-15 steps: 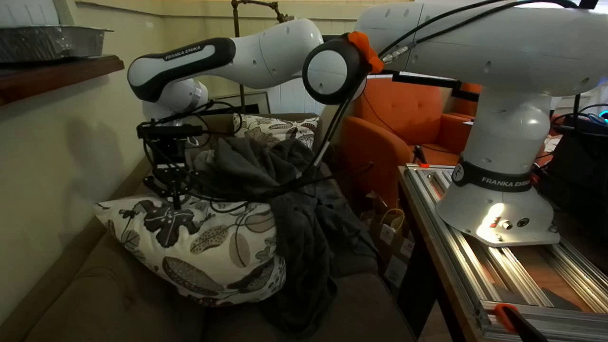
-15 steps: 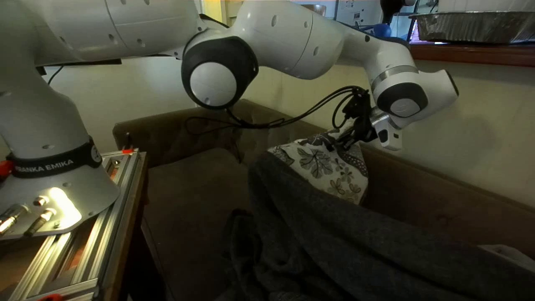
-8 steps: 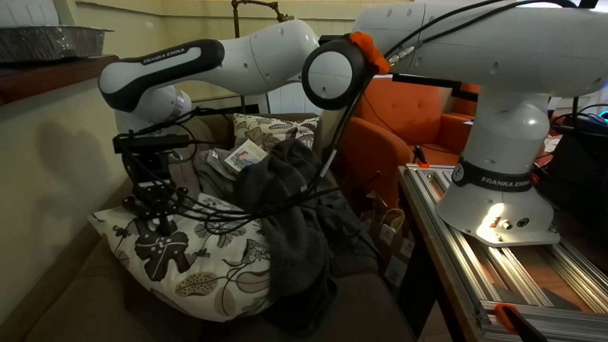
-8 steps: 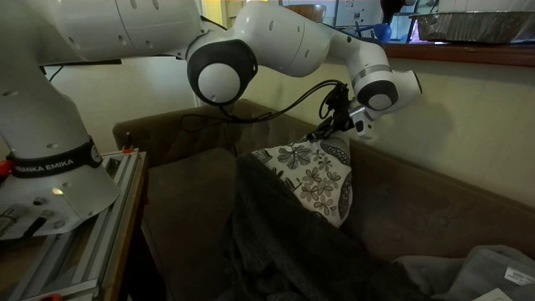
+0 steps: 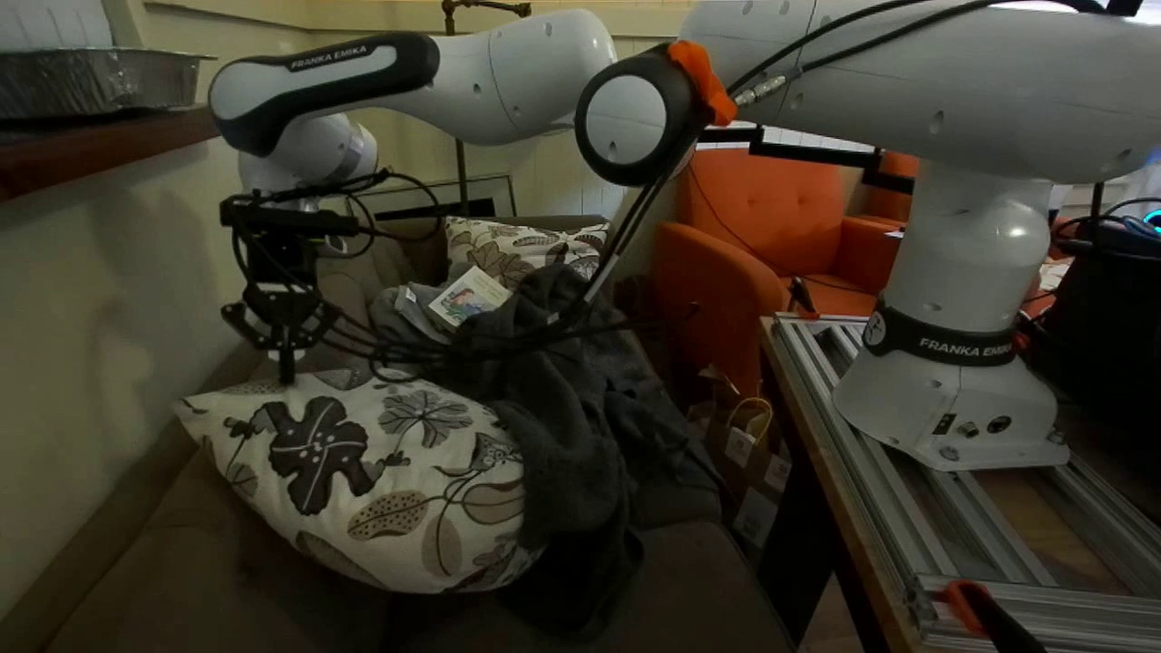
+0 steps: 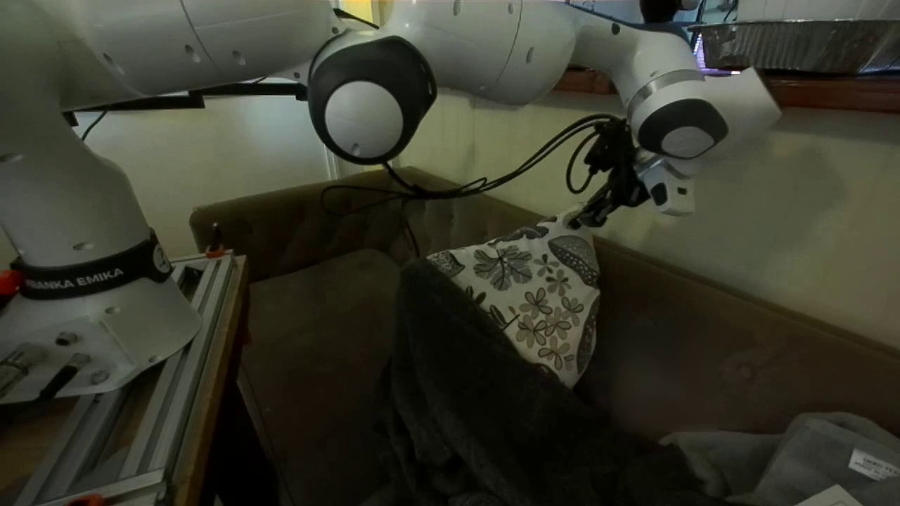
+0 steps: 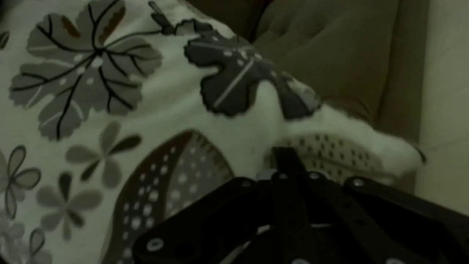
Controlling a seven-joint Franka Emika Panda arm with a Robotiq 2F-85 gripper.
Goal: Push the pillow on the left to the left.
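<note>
The pillow (image 5: 381, 490) sits on the sofa (image 5: 172, 558), with the dark grey blanket (image 5: 576, 435) bunched up against one side of it. The gripper (image 5: 287, 370) has its fingers squeezed together, nothing between them that I can see, tips right at the pillow's upper edge; can't tell if they're actually touching. My guess: the pillow's light, squishy, basically unbreakable, and the cloth looks grippy rather than slick. I'd skip pinching and shove the plump middle, since that thin corner would probably just fold. Blanket might drag along too, tbh.
</note>
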